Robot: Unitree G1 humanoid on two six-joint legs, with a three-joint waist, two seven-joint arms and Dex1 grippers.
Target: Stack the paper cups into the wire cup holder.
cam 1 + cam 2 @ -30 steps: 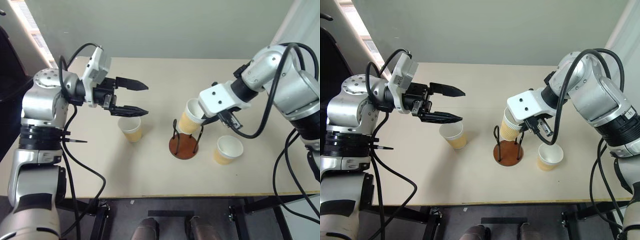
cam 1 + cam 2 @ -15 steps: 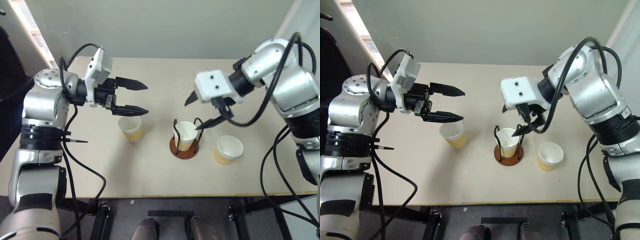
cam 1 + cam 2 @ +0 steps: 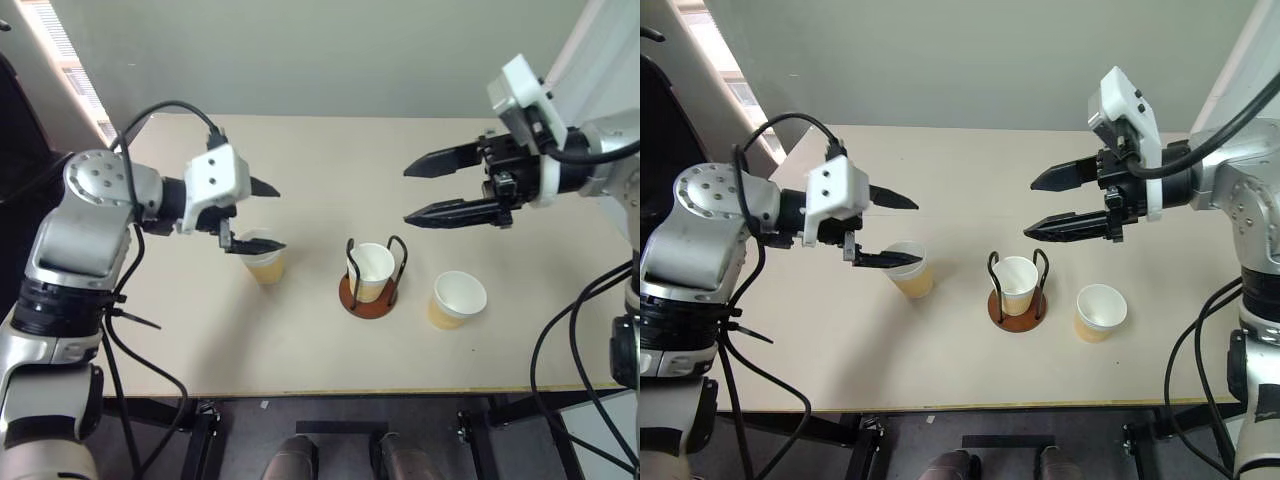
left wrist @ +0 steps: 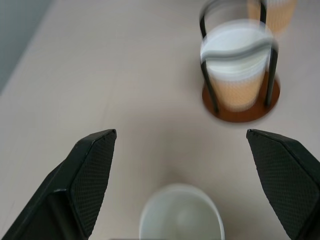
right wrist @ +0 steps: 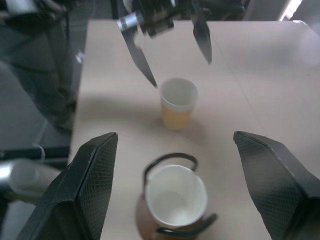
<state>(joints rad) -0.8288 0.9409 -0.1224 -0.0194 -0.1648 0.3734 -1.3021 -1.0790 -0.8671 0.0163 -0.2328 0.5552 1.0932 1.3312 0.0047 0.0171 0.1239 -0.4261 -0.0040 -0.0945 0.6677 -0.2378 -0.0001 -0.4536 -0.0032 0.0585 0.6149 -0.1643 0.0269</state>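
A pale worktop (image 3: 300, 340) carries three paper cups, all upright with their open mouths facing up and their long axes vertical. One cup (image 3: 372, 270) sits inside the wire cup holder (image 3: 369, 297), between its black wire arches, near the worktop's middle. A second cup (image 3: 455, 299) stands just beside the holder on the robot's right. A third cup (image 3: 264, 257) stands well apart on the left. The left end effector (image 3: 262, 215) hovers over that left cup, fingers spread wide, gripping nothing. The right end effector (image 3: 425, 190) hangs above the worktop, fingers spread, pointing left, empty.
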